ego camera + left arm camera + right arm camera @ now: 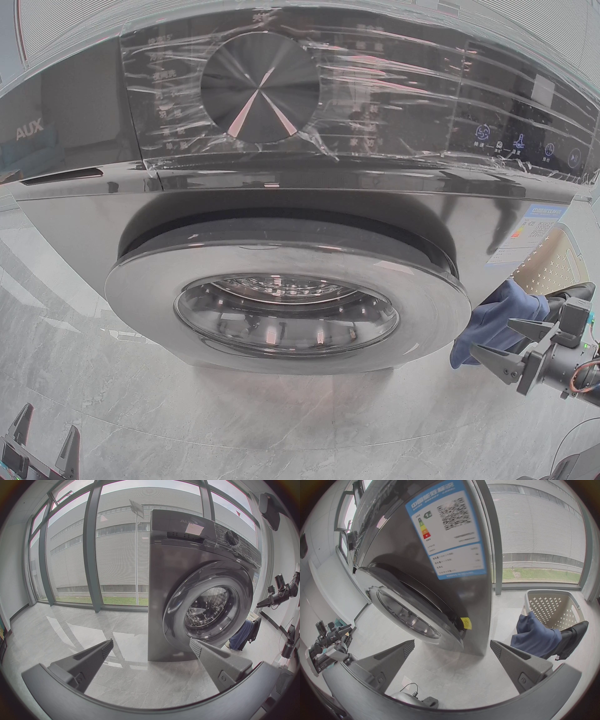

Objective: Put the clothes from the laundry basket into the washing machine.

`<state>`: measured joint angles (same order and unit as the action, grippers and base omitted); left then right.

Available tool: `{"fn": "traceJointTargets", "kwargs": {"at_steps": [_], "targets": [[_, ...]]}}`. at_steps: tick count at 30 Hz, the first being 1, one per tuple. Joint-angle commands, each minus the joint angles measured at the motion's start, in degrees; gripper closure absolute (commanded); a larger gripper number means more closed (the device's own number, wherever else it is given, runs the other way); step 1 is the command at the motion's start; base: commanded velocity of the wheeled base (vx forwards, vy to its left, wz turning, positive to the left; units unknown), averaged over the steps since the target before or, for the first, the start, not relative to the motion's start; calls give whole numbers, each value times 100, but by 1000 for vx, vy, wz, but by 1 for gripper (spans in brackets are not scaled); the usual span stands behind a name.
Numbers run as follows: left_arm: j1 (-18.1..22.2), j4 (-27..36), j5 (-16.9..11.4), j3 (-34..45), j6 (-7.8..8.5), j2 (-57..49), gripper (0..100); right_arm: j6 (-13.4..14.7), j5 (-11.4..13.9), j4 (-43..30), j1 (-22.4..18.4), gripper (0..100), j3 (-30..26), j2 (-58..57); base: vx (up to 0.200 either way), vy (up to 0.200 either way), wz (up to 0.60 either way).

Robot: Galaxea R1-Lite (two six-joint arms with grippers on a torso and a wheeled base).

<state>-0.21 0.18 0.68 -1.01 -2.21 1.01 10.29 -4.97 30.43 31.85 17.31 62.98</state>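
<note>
The washing machine (300, 206) stands on the floor (250, 412) straight ahead, and its round door (287, 312) looks shut against the front. This is the first danger: if a garment is carried over before the door is opened, it has nowhere to go and can end on the floor.

The laundry basket (554, 608) stands on the floor at the right side of the machine, just beside it. A blue garment (536, 636) hangs over its near rim, and a dark garment (572, 636) hangs over the rim touching it. The basket seems light, so I think a sideways pull could tip it or drag it. The two garments touch, so lifting one may bring the other out too. A long piece could also trail and catch in the door.

The right pincer (490, 336) is held near the right edge of the door and close to the blue garment, its fingers apart and empty. A careless swing from here could strike the door rim. The left pincer (50, 417) is low at the left, also spread apart and holding nothing.
</note>
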Motion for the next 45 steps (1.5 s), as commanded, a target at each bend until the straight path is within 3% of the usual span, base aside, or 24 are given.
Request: {"fn": "traceJointTargets", "kwargs": {"at_steps": [1,11,18,21,32,36,45], "targets": [[-6,-1,2,84,1,-84,0,52,-100,113,172,0,440,804,0,0,0],[-6,-1,2,84,-8,-84,0,-53,-91,508,295,0,686,1542,0,0,0],[-6,-1,2,84,1,-84,0,-71,111,1176,383,0,651,1999,0,0,0],[3,-1,2,84,1,-84,0,-53,207,1185,568,0,616,1990,0,0,0],[-6,-1,2,84,19,-84,0,-88,216,1088,594,0,-79,1384,-73,0,0],[-6,-1,2,84,19,-84,0,-88,199,1097,480,0,-35,1322,-200,0,0],[-6,-1,2,84,19,-84,0,-212,199,1150,357,0,352,1665,0,0,0]]}}
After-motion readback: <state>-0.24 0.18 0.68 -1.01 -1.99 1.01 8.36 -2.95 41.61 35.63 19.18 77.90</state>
